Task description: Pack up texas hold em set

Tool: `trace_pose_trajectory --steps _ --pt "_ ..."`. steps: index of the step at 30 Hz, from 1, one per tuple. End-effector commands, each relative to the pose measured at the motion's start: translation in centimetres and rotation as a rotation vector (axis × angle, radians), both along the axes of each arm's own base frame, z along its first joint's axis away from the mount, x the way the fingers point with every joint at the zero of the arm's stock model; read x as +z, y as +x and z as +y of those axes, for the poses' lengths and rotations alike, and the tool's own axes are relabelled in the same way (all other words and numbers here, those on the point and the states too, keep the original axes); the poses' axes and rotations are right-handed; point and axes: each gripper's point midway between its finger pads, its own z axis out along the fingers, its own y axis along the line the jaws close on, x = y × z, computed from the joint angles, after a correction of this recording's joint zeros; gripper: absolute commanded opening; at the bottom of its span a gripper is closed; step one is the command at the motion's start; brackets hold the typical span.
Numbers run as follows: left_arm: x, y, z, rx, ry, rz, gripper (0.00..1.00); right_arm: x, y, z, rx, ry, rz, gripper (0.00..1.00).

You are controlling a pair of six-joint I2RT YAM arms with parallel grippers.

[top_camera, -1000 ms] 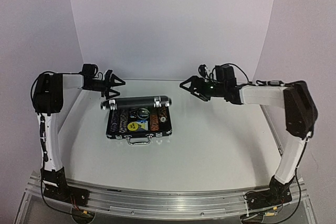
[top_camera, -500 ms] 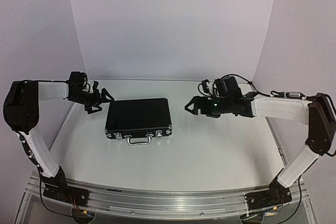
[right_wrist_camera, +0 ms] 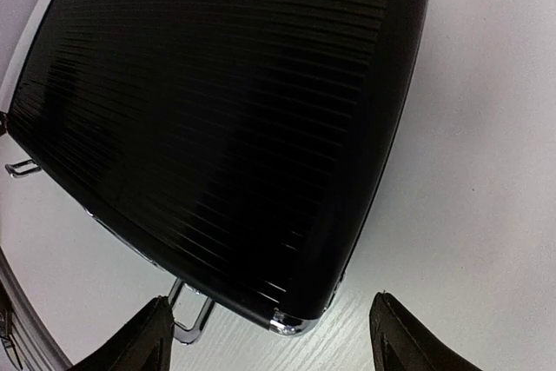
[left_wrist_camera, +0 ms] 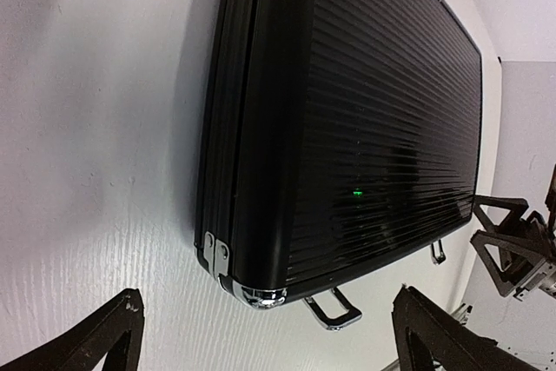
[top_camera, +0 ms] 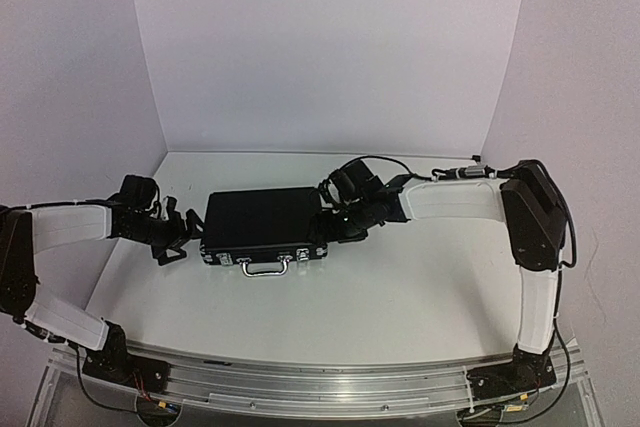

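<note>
The black ribbed hard case with silver corner trim (top_camera: 262,217) lies flat with its lid shut on the white table (top_camera: 420,297). It sits left of the middle and nearer the far edge than the near one. Its silver loop handle (top_camera: 264,267) points toward the near edge, where the arms are bolted.

The left gripper (top_camera: 178,237) sits low just off the case's left short edge. Its black triangular fingers (left_wrist_camera: 113,327) are spread wide and hold nothing, with the case's near-left corner showing between them in the wrist view. The right gripper (top_camera: 332,225) is at the right short edge, close against the case. Its fingers (right_wrist_camera: 152,341) are also apart, and the near-right silver corner shows between them. I cannot tell whether either tip touches the case.

A broad stretch of table lies open from the case to the right edge, and another to the near edge. A narrower strip runs behind the case to the back wall (top_camera: 330,47).
</note>
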Motion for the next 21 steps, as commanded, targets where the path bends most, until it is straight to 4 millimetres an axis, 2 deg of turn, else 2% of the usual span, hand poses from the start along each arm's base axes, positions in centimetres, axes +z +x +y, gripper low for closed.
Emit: trace_pose_trajectory --steps 1,3,7,13,21 --pt "-0.2 -0.5 -0.8 0.021 -0.020 -0.007 1.00 -1.3 -1.4 -0.3 -0.057 -0.048 0.052 0.74" --pt "-0.6 -0.8 -1.1 0.018 -0.035 -0.002 1.00 -2.2 -1.6 -0.6 -0.078 -0.072 0.055 0.74" --pt "-1.2 -0.9 -1.8 -0.004 -0.042 0.005 0.99 -2.6 -1.8 0.0 -0.070 -0.076 0.056 0.73" --pt "-2.1 -1.9 -3.0 -0.061 -0.057 0.032 0.98 -3.3 -3.4 -0.3 -0.053 -0.093 0.076 0.71" --pt "-4.4 -4.2 -2.4 -0.065 -0.029 0.105 0.88 -5.1 -3.7 -1.0 -0.075 -0.142 0.081 0.66"
